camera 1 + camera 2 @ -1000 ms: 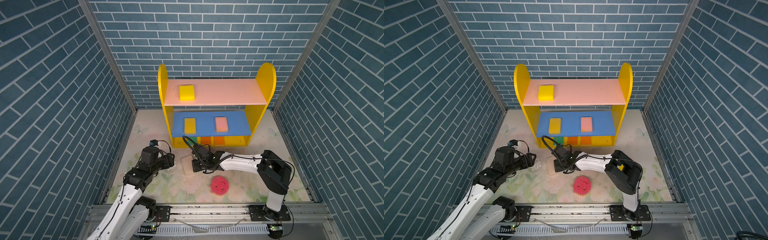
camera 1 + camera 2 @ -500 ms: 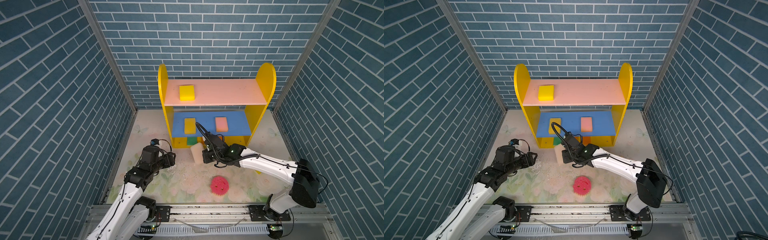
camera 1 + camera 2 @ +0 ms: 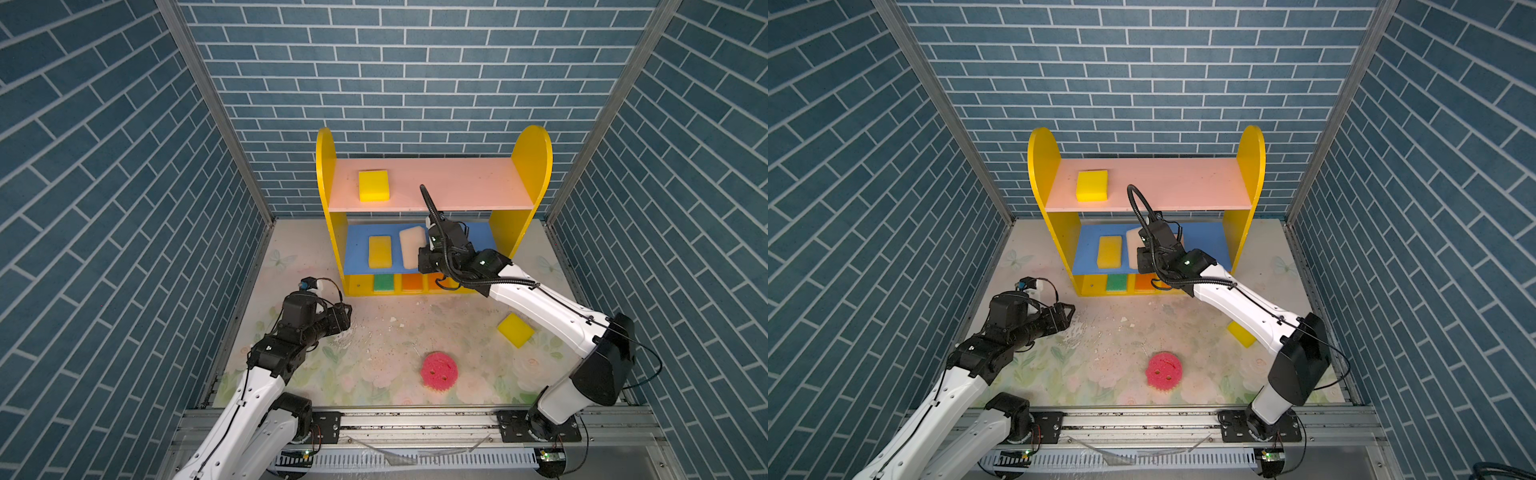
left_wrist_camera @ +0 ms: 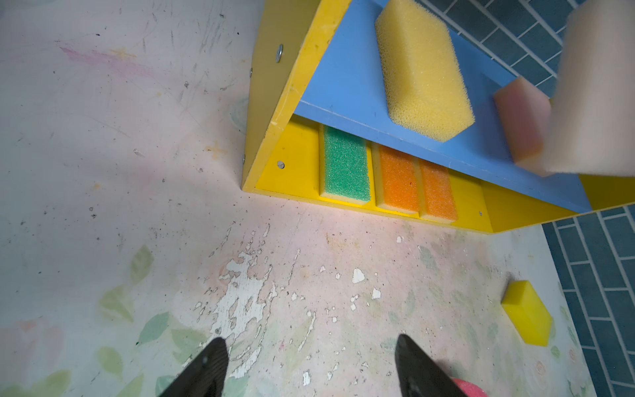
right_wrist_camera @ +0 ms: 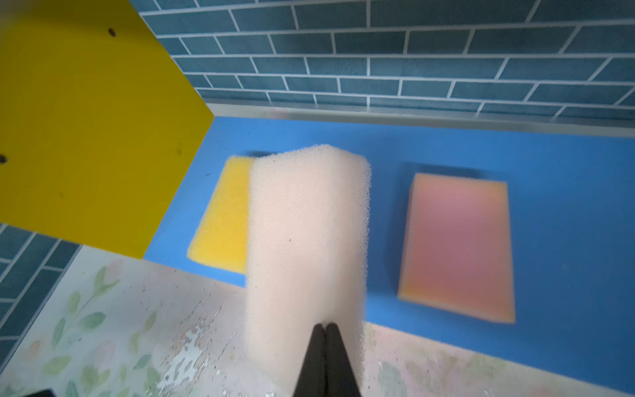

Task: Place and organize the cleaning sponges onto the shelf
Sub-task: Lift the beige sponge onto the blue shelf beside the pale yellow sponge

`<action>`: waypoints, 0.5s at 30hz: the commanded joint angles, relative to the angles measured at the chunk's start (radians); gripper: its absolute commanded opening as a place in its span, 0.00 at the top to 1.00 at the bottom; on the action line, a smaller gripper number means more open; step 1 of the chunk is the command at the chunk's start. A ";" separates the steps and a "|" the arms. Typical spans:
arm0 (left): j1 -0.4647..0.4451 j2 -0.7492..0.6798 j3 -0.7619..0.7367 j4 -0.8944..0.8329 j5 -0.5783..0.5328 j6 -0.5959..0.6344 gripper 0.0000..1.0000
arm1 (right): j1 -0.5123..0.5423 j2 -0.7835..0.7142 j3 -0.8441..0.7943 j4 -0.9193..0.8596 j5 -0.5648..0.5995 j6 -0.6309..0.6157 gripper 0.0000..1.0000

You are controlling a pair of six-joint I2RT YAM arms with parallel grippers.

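Note:
The shelf (image 3: 532,154) stands at the back. My right gripper (image 5: 325,324) is shut on a cream sponge (image 3: 412,246), pinching its near end and holding it over the front of the blue middle board (image 5: 567,192). On that board the held sponge hangs between a yellow sponge (image 3: 380,251) and a pink one (image 5: 457,247). Another yellow sponge (image 3: 374,185) lies on the pink upper board. Green (image 4: 346,165) and orange (image 4: 400,185) sponges fill the base. A round pink smiley sponge (image 3: 438,370) and a yellow block (image 3: 515,329) lie on the floor. My left gripper (image 4: 311,347) hovers open and empty above the floor, left of the shelf.
Blue brick walls (image 3: 124,208) close in the left, right and back. A metal rail (image 3: 415,419) with both arm bases runs along the front. The floral floor mat (image 4: 247,295) is flaked and scratched.
My right gripper has lifted the cream sponge off the floor and carried it up and back to the blue board. Its arm has uncovered the yellow block. The left arm has barely moved.

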 commanded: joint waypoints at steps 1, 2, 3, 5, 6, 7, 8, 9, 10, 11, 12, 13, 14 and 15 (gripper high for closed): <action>0.010 -0.008 -0.018 0.010 0.001 -0.005 0.22 | -0.019 0.077 0.078 -0.022 0.016 -0.051 1.00; 0.010 -0.009 -0.018 0.009 -0.002 -0.004 0.22 | -0.028 0.096 0.095 -0.025 0.011 -0.051 1.00; 0.010 -0.009 -0.018 0.009 -0.002 -0.005 0.22 | -0.033 0.113 0.109 -0.028 0.005 -0.051 1.00; 0.010 -0.008 -0.017 0.009 -0.005 -0.002 0.22 | -0.047 0.143 0.141 -0.046 -0.006 -0.044 1.00; 0.010 -0.007 -0.018 0.009 -0.007 -0.001 0.22 | -0.053 0.152 0.146 -0.046 -0.017 -0.038 1.00; 0.010 -0.007 -0.018 0.011 -0.008 -0.001 0.22 | -0.058 0.158 0.150 -0.043 -0.034 -0.030 1.00; 0.010 -0.008 -0.020 0.013 -0.010 0.000 0.22 | -0.061 0.164 0.155 -0.040 -0.047 -0.022 1.00; 0.010 -0.006 -0.020 0.016 -0.010 -0.001 0.22 | -0.063 0.169 0.156 -0.041 -0.052 -0.017 1.00; 0.010 -0.002 -0.018 0.016 -0.010 -0.001 0.22 | -0.063 0.173 0.158 -0.042 -0.056 -0.013 1.00; 0.010 0.000 -0.018 0.018 -0.010 -0.001 0.22 | -0.064 0.175 0.156 -0.043 -0.054 -0.009 1.00; 0.010 0.004 -0.018 0.022 -0.009 -0.001 0.22 | -0.064 0.176 0.152 -0.040 -0.054 -0.003 1.00; 0.010 0.008 -0.017 0.024 -0.007 0.000 0.22 | -0.064 0.174 0.146 -0.036 -0.055 0.000 1.00; 0.010 0.011 -0.017 0.026 -0.005 -0.001 0.22 | -0.066 0.174 0.142 -0.033 -0.057 0.004 1.00; 0.010 0.014 -0.015 0.028 -0.005 -0.002 0.22 | -0.067 0.174 0.136 -0.028 -0.060 0.007 1.00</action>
